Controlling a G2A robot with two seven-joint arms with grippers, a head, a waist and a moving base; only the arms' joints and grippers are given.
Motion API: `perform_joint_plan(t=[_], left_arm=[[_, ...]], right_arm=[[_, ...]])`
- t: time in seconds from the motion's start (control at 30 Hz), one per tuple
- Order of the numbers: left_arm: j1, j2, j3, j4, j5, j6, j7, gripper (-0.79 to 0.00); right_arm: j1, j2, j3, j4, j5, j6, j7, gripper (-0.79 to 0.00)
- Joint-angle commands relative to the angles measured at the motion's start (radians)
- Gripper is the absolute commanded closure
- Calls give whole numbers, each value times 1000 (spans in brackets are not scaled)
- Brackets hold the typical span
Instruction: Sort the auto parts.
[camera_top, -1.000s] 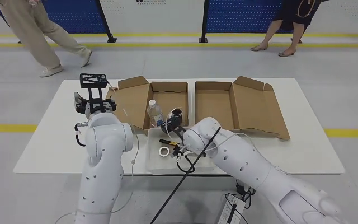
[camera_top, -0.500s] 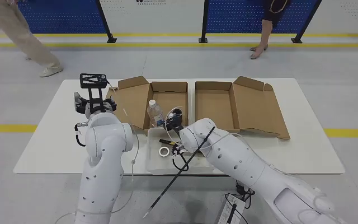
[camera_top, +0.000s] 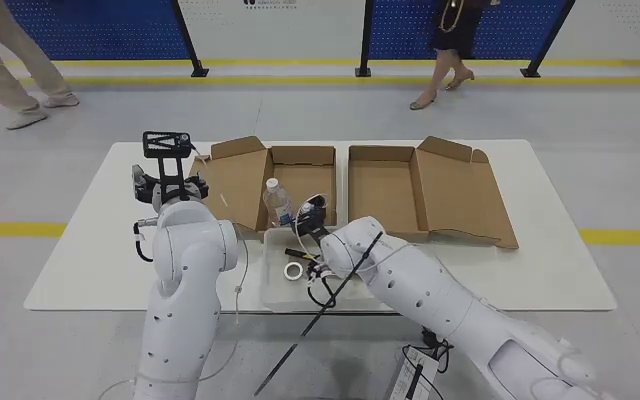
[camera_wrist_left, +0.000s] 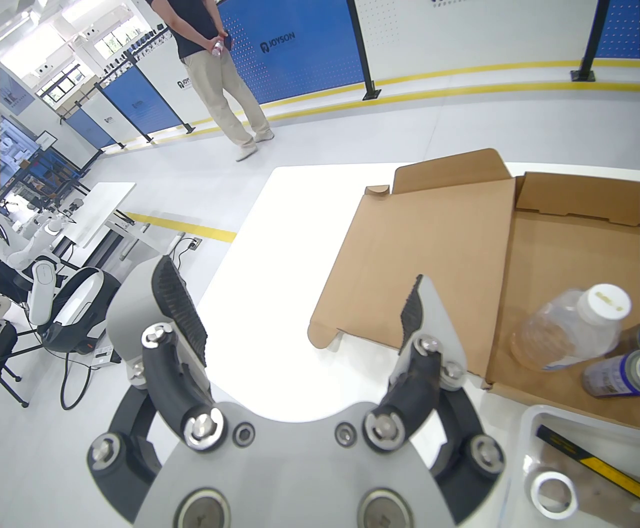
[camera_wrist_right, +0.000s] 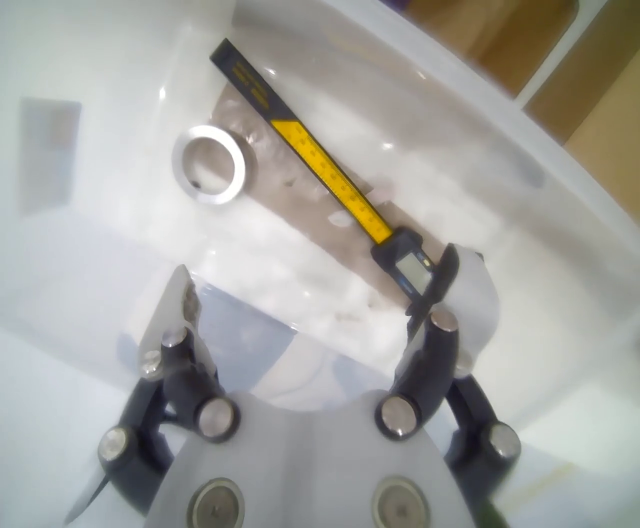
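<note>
Tray (camera_wrist_right: 450, 115), table's 6 o'clock edge: caliper (camera_wrist_right: 320, 170) and metal ring (camera_wrist_right: 239, 172), both unsorted.
Box (camera_wrist_left: 420, 250), 12 o'clock of tray: bottle (camera_wrist_left: 565, 330) and can (camera_wrist_left: 612, 372) inside.
Right gripper (camera_wrist_right: 314, 262): jaws spread, low in tray, one finger beside caliper head.
Left gripper (camera_wrist_left: 289, 274): jaws spread, nothing held.
Sorting judged partway.
</note>
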Motion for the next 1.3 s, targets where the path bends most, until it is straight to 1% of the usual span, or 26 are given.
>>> perform_joint_plan(t=[0.0,0.13,0.27,0.3,0.33,0.37,0.4,0.43,0.47,0.6,0.63,0.7,0.77,0.8,0.9,0.93,0.97,1.2,1.27], left_arm=[[0,0,0,0,0,0,0,-785],[0,0,0,0,0,0,0,-785],[0,0,0,0,0,0,0,-785],[0,0,0,0,0,0,0,-785],[0,0,0,0,0,0,0,-785],[0,0,0,0,0,0,0,-785],[0,0,0,0,0,0,0,-785],[0,0,0,0,0,0,0,-785],[0,0,0,0,0,0,0,-785],[0,0,0,0,0,0,0,-785],[0,0,0,0,0,0,0,-785],[0,0,0,0,0,0,0,-785],[0,0,0,0,0,0,0,-785],[0,0,0,0,0,0,0,-785],[0,0,0,0,0,0,0,-785],[0,0,0,0,0,0,0,-785],[0,0,0,0,0,0,0,-785],[0,0,0,0,0,0,0,-785],[0,0,0,0,0,0,0,-785]], right_arm=[[-2,-4,2,3,-9,26,-3,-785],[8,-19,-13,18,-42,63,-5,-785],[26,-47,-43,44,-57,111,14,-785],[31,-55,-51,52,-59,118,15,-714],[34,-63,-58,61,-56,120,12,-619],[38,-71,-66,79,-58,122,11,-603],[45,-79,-74,99,-67,127,6,-443],[48,-87,-81,112,-68,130,3,-372],[50,-95,-83,126,-59,133,-1,-363],[59,-123,-92,174,-43,142,-10,-394],[60,-130,-94,183,-39,144,-11,-391],[64,-142,-101,201,-36,142,-12,-419],[66,-155,-104,217,-29,137,-20,-465],[66,-160,-105,227,-23,132,-26,-471],[71,-177,-109,259,-18,123,-38,-462],[72,-183,-110,270,-15,120,-43,-416],[73,-189,-111,281,-12,117,-48,-406],[82,-226,-112,352,11,94,-78,-379],[83,-236,-112,370,15,90,-85,-385]])
